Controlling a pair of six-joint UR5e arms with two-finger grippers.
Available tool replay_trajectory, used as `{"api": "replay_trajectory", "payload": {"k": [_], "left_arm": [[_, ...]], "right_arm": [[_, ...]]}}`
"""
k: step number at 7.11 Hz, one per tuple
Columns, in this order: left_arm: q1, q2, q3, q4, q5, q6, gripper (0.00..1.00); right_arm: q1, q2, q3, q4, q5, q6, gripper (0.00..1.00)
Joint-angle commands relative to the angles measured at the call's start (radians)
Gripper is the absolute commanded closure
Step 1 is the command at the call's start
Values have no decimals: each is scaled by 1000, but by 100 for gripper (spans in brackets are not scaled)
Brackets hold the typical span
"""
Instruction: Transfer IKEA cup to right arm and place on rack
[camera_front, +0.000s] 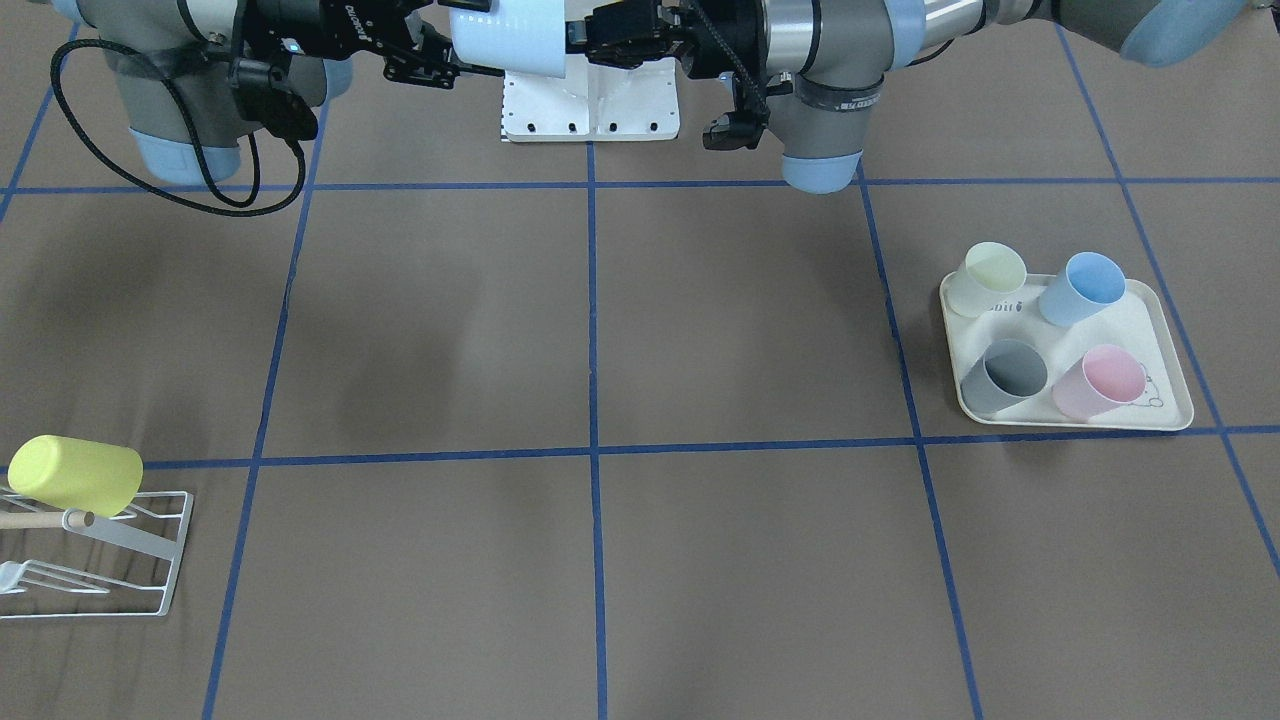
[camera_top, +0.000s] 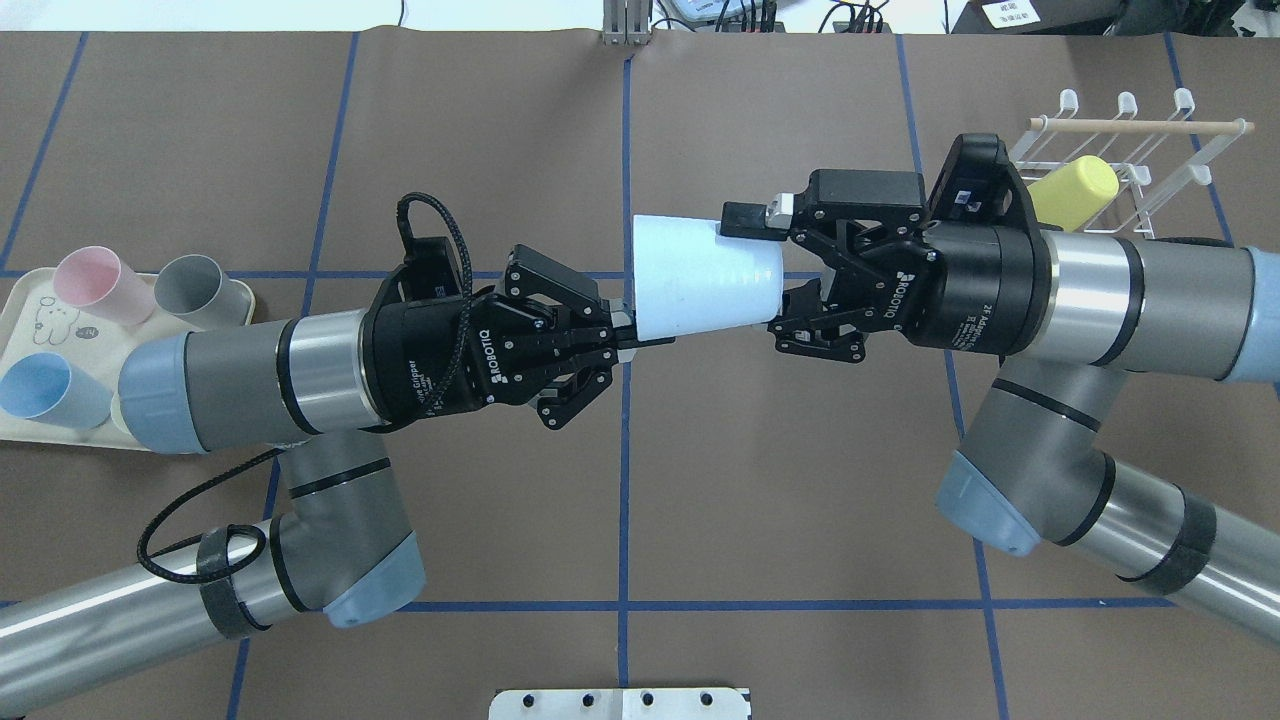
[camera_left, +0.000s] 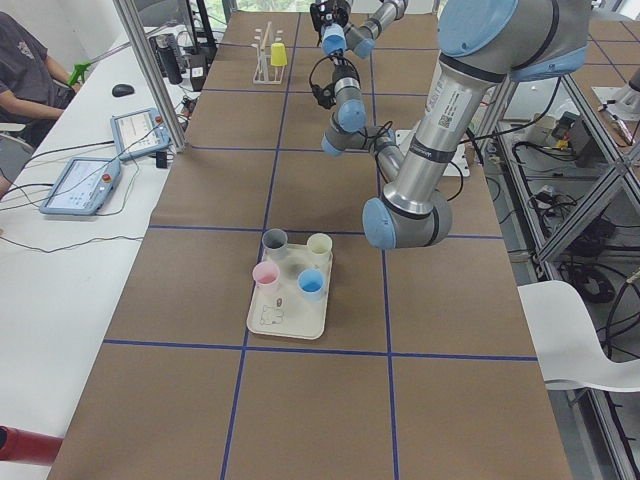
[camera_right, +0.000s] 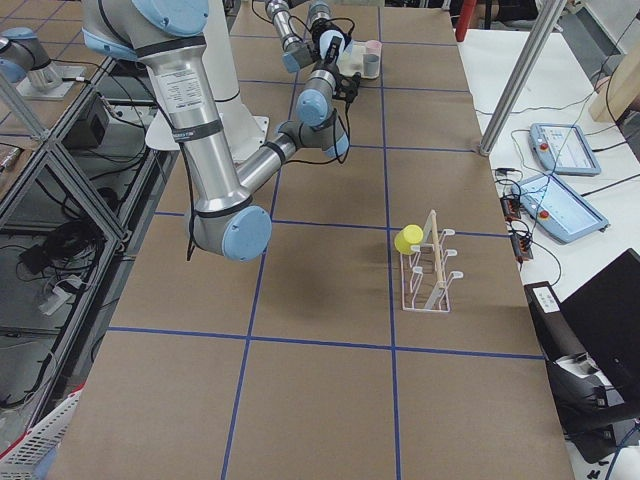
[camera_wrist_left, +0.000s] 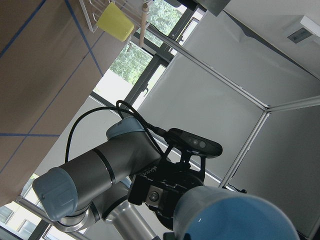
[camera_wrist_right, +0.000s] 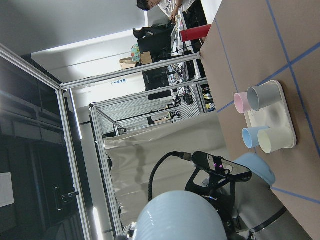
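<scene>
Two of my grippers meet over the middle of the table (camera_top: 800, 480). Between them is the pale blue cup (camera_top: 700, 278). It lies on its side up in the air, not touching the table. Its wide mouth points at my left gripper (camera_top: 622, 338), and that one pinches the rim tight. My right gripper (camera_top: 768, 262) has one finger on each side of the cup's small end. I cannot tell if those fingers press on it or just sit beside it. The rack (camera_front: 120, 540) stands far off on my right side, well apart from the cup. A yellow cup (camera_top: 1075, 193) hangs on it, tipped over. On the tray (camera_front: 1165, 345), far off on my left side, stand four more cups (camera_front: 1010, 372).
</scene>
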Motion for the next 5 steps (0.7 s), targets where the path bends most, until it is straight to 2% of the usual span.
{"api": "replay_trajectory", "payload": {"k": [1, 2, 3, 5], "left_arm": [[0, 1, 0, 2, 26, 5, 39], [0, 1, -1, 8, 50, 5, 22], [-6, 5, -8, 10, 50, 7, 14], [-62, 51, -8, 11, 46, 15, 14]], "right_arm": [[1, -1, 7, -1, 0, 0, 76], [3, -4, 9, -1, 0, -2, 82], [4, -7, 10, -1, 0, -3, 82], [39, -39, 13, 3, 11, -11, 82]]}}
